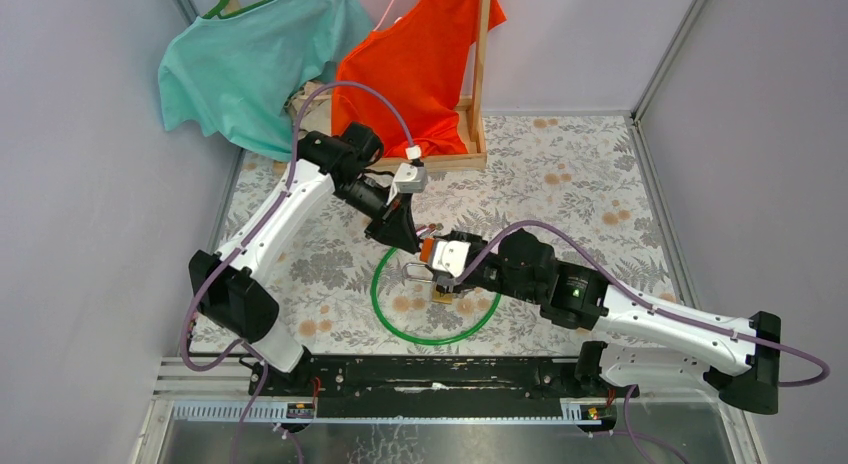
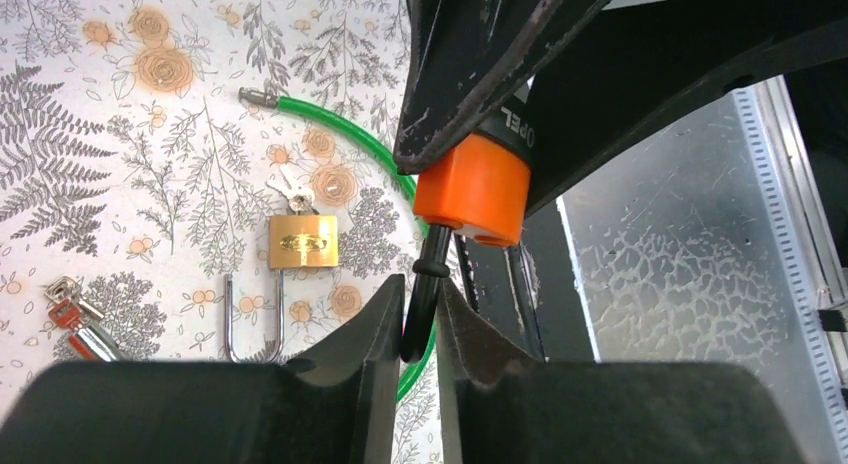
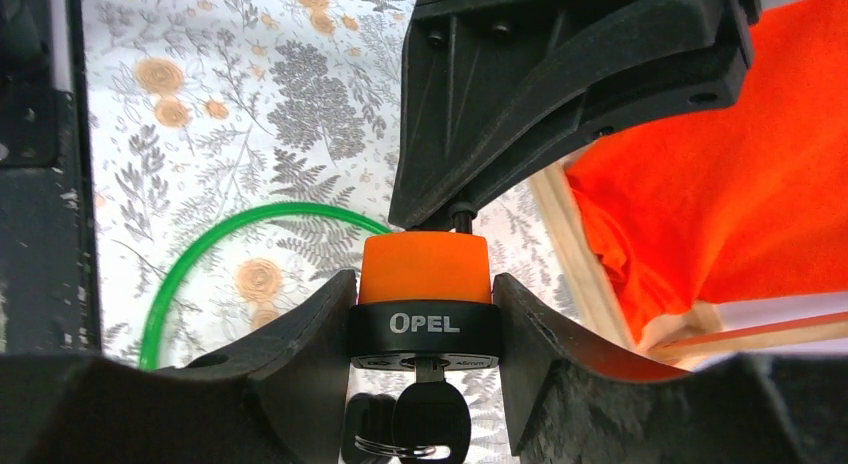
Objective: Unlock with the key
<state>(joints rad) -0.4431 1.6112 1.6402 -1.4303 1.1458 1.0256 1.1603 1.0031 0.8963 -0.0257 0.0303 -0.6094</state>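
Observation:
An orange-and-black cable lock marked OPEL (image 3: 425, 294) is held above the table between my two grippers. My right gripper (image 3: 425, 299) is shut on the lock's black collar. A black-headed key (image 3: 430, 414) sits in the keyhole, with a second key hanging from its ring. My left gripper (image 2: 420, 304) is shut on the black cable end (image 2: 428, 274) that comes out of the lock's orange end (image 2: 472, 189). The green cable (image 1: 435, 334) lies in a loop on the table. In the top view both grippers (image 1: 408, 234) (image 1: 442, 266) meet at the lock (image 1: 428, 250).
A brass padlock (image 2: 302, 242) with its shackle (image 2: 252, 324) open and keys (image 2: 290, 192) in it lies inside the loop. A red-and-silver object with keys (image 2: 70, 312) lies behind it. A teal shirt (image 1: 250, 64) and an orange shirt (image 1: 420, 54) hang on a wooden rack (image 1: 478, 94) at the back.

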